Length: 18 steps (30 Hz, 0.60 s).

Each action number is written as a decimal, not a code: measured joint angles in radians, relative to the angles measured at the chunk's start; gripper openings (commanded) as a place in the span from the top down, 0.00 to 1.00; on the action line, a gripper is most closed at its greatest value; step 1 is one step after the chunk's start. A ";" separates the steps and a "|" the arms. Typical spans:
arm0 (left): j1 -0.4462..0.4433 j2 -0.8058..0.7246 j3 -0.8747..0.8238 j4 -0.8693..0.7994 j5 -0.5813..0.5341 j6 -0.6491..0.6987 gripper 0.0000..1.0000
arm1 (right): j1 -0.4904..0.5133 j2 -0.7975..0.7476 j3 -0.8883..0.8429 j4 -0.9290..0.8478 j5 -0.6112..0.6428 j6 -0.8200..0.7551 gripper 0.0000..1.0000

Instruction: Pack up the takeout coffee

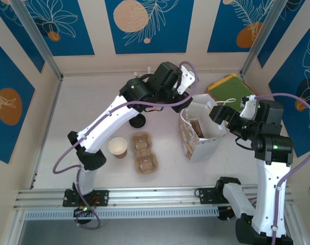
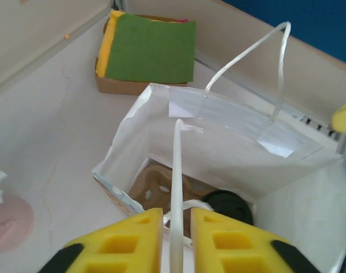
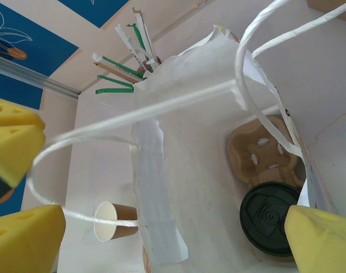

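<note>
- The takeout coffee sat at the bottom of the white paper bag, lid up, by a pulp tray. Packing judged done; only freeing the handles remained.
- The left gripper hung over the bag mouth, its fingers narrowly apart, a handle strand loose between them.
- The right gripper reached in from the right, fingers spread wide, clamping nothing.

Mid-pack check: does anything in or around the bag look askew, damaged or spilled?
The white paper bag has a crumpled, folded-over rim, and its mouth is pulled lopsided. One handle runs between the fingers of the left end effector. Inside, the takeout coffee stands with its lid on, and no spill is visible.
</note>
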 measured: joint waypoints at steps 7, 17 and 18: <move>0.000 0.006 0.006 0.000 0.000 -0.001 0.61 | -0.001 0.000 0.000 0.000 0.000 0.000 0.01; 0.000 0.004 0.006 0.002 -0.038 -0.008 0.32 | -0.002 0.019 0.004 0.003 0.000 0.000 0.01; 0.000 0.003 0.006 0.002 -0.045 -0.012 0.27 | -0.002 0.030 0.012 0.003 -0.001 0.000 0.01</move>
